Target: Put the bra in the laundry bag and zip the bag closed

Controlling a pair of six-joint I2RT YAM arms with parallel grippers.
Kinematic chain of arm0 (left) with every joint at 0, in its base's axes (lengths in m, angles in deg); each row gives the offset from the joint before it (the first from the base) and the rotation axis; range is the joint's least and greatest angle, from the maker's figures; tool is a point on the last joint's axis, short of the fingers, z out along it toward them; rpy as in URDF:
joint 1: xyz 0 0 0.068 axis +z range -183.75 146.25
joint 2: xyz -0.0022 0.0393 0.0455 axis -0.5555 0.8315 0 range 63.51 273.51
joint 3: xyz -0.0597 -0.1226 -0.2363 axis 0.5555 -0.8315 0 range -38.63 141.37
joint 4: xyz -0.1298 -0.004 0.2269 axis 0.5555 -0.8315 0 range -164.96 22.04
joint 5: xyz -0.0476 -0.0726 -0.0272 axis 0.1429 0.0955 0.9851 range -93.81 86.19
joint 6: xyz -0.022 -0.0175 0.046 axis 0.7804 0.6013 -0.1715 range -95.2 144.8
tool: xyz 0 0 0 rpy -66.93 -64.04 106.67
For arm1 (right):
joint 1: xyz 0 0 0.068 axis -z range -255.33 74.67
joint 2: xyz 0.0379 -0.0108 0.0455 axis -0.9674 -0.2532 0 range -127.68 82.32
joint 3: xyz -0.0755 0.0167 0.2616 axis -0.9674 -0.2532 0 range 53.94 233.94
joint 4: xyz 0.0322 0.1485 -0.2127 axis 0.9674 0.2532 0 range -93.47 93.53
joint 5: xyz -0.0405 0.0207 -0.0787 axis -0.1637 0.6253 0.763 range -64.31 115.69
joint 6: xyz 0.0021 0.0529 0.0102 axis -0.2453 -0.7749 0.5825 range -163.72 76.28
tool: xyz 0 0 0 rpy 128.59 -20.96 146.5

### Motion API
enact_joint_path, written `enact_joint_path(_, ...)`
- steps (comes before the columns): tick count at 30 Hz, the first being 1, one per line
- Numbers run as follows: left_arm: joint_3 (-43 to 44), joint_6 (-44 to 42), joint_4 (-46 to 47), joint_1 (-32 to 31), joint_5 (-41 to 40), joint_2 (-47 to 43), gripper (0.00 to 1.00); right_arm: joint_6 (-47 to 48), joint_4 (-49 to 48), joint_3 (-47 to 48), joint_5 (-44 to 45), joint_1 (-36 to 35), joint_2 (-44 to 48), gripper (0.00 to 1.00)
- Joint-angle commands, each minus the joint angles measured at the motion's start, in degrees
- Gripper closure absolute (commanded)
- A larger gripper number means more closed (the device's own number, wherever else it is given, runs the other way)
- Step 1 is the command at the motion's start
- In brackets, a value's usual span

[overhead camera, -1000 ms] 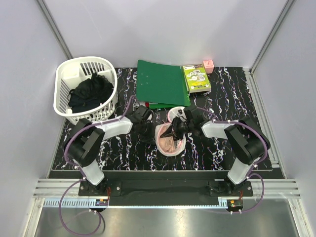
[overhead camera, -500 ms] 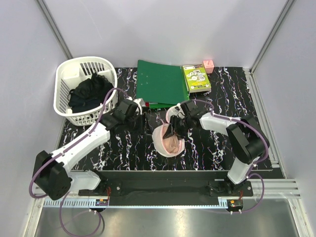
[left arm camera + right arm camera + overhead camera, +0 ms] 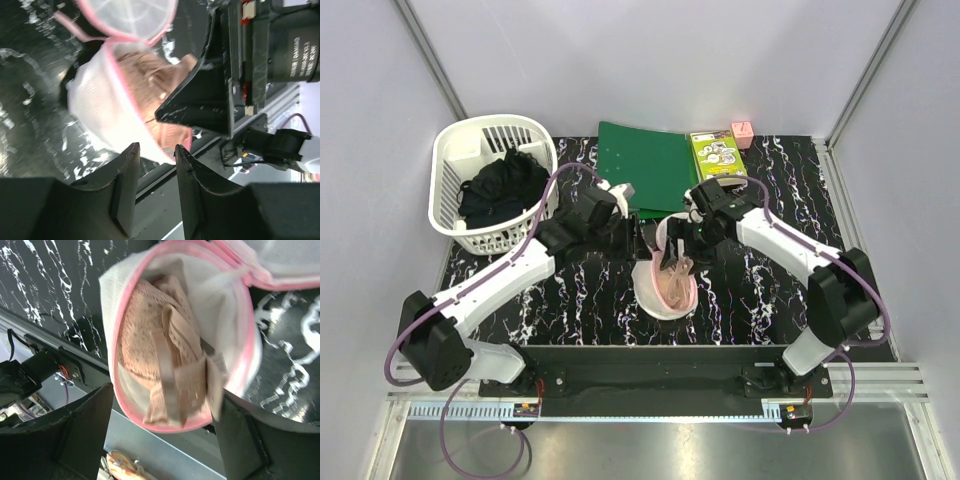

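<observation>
The laundry bag [image 3: 648, 292] lies unzipped on the dark marbled table, its round mesh lid [image 3: 667, 232] folded back. The peach bra [image 3: 673, 284] sits bunched inside it, and a strap and band end [image 3: 165, 390] lie across the pink rim. My right gripper [image 3: 682, 250] hovers over the bag's mouth, open wide, its fingers [image 3: 85, 415] on either side of the bag [image 3: 235, 330] and clear of the bra [image 3: 150, 330]. My left gripper [image 3: 636, 243] is just left of the bag [image 3: 95, 110]. Its jaws stand a little apart with nothing between them.
A white slotted basket [image 3: 450, 150] with black clothes [image 3: 505, 185] stands at the back left. A green binder [image 3: 645, 170], a green box [image 3: 717, 158] and a small pink box [image 3: 742, 133] lie behind the bag. The table's front edge is close below the bag.
The right gripper has opened, let go of the bra and drawn up and back from the bag. The left arm has risen at the bag's left side.
</observation>
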Motion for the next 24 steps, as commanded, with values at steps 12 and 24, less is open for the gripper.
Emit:
enact_joint_path(12,13.63,-1.94,4.12,-8.39,2.57,12.13,0.64,-0.05,5.84,-8.66,6.85,11.27,12.74,0.28)
enact_joint_path(24,20.49,-3.79,2.45,-10.06,4.15,21.63,0.69,-2.17,-13.21,-22.02,-1.14,11.18,11.51,0.73)
